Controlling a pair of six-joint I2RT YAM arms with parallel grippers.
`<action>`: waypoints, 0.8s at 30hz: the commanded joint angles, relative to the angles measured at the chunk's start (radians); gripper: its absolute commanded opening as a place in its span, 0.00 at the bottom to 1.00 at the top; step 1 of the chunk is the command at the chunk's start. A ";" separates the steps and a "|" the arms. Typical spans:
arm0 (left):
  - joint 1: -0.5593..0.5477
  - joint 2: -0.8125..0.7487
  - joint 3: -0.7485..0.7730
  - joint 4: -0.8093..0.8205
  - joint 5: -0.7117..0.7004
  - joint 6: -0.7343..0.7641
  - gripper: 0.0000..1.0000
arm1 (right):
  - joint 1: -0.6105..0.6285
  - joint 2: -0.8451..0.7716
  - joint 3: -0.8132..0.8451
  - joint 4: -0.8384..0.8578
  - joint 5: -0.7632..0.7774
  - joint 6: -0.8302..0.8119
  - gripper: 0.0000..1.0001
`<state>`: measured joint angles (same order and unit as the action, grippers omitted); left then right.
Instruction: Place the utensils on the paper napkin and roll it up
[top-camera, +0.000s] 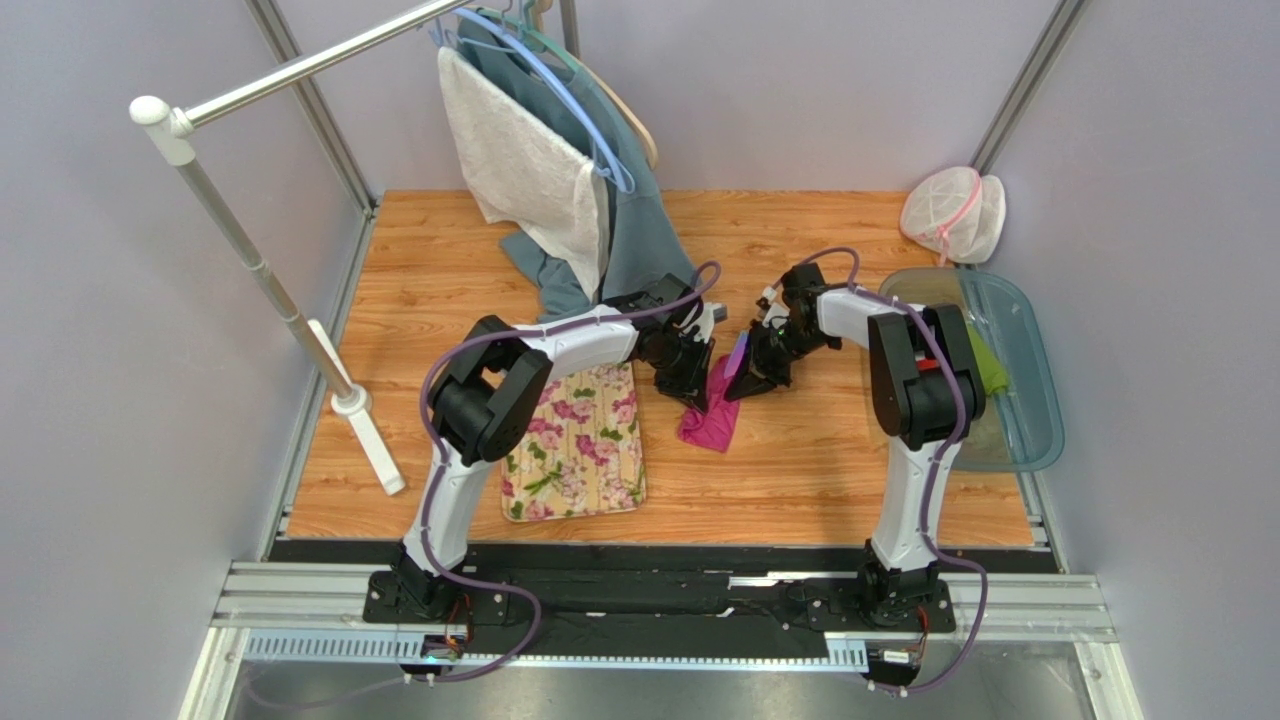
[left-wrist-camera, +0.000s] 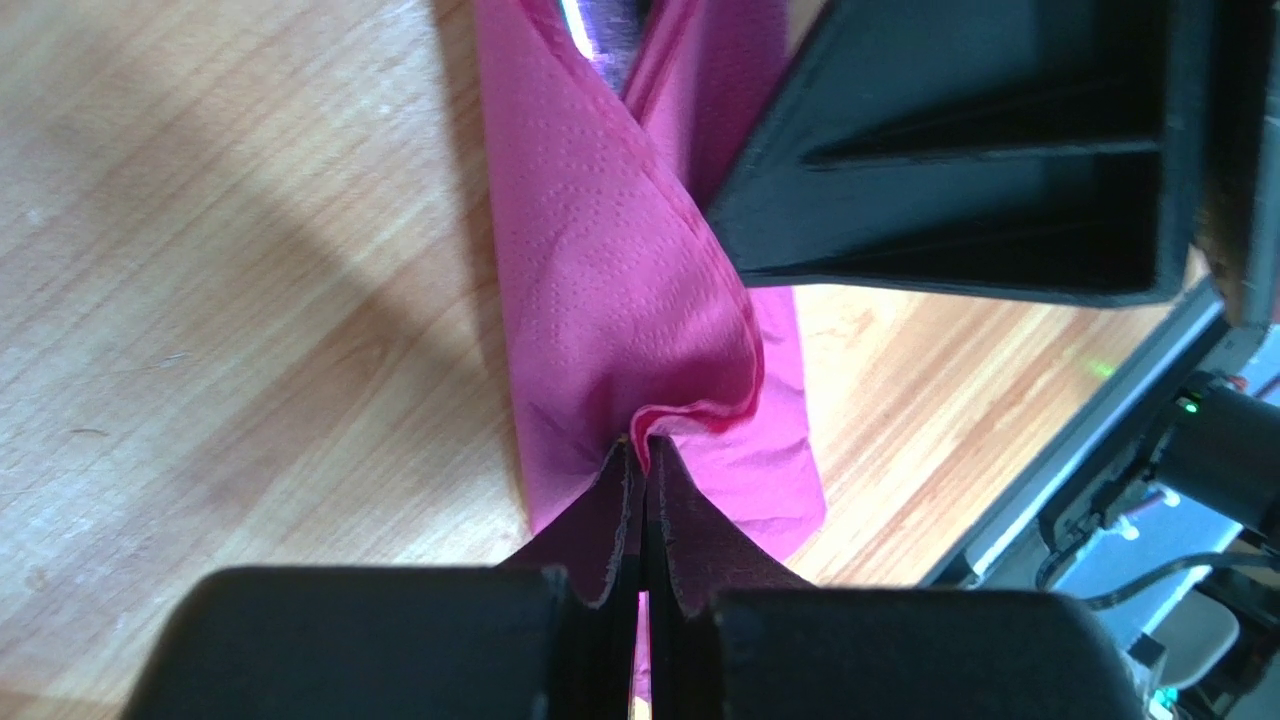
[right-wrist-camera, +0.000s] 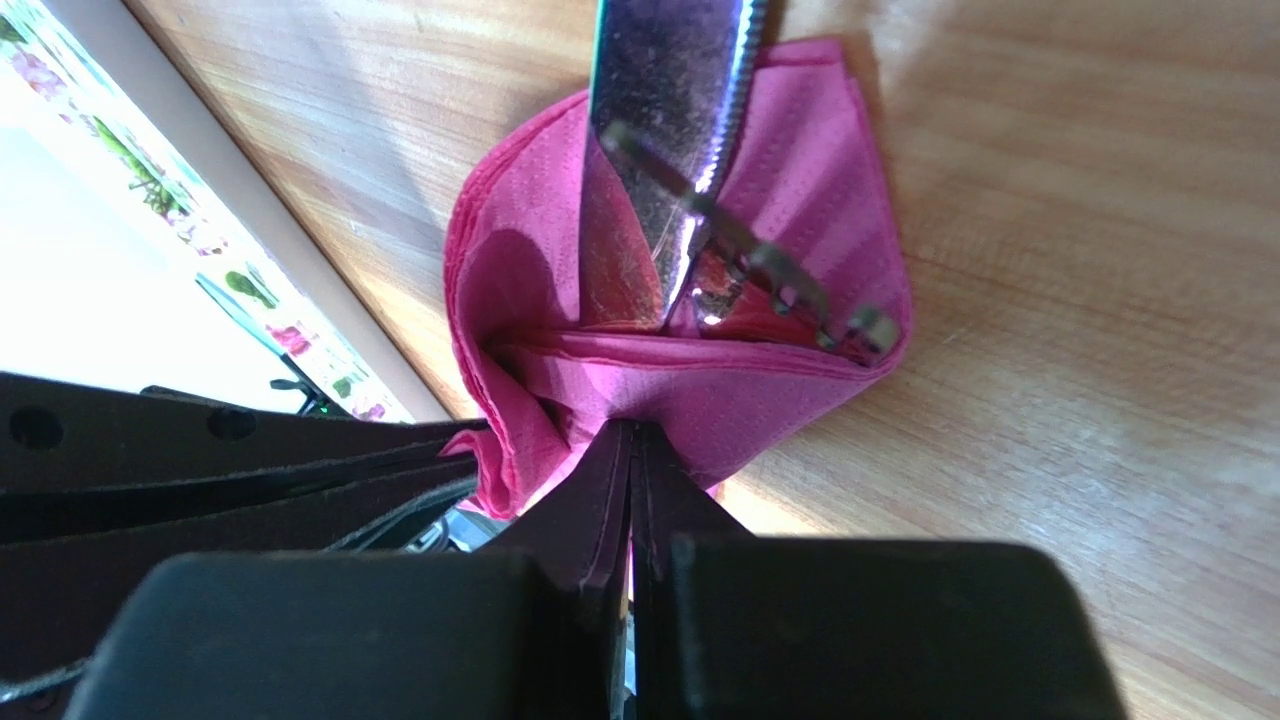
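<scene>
Two pinches: my left end effector (left-wrist-camera: 646, 462) and right end effector (right-wrist-camera: 631, 438) clamp the paper napkin (left-wrist-camera: 601, 270) wrapped around the utensils (right-wrist-camera: 669, 135); rolling looks underway, and I judge it next needs coordinated turning.

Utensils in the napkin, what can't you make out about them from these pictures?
- Right wrist: the utensils run off the top edge; handles and count unseen, and the napkin covers the rest.
- Left wrist: the right hand blocks the napkin's far end; only a metal sliver shows.
- Top: the utensils are too small, crowded by the left hand and right hand.
</scene>
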<state>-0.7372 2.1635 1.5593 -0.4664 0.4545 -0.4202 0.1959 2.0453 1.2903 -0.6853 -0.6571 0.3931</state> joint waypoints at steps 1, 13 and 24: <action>-0.014 -0.074 -0.005 0.047 0.052 -0.003 0.00 | 0.005 0.045 -0.013 0.026 0.082 -0.002 0.01; -0.018 -0.077 -0.059 0.242 0.187 -0.063 0.00 | 0.005 0.059 -0.013 0.027 0.077 0.007 0.00; -0.028 -0.054 -0.102 0.428 0.266 -0.144 0.00 | 0.005 0.065 -0.023 0.044 0.073 0.018 0.00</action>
<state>-0.7540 2.1494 1.4799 -0.1753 0.6689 -0.5167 0.1905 2.0583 1.2911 -0.6830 -0.6796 0.4210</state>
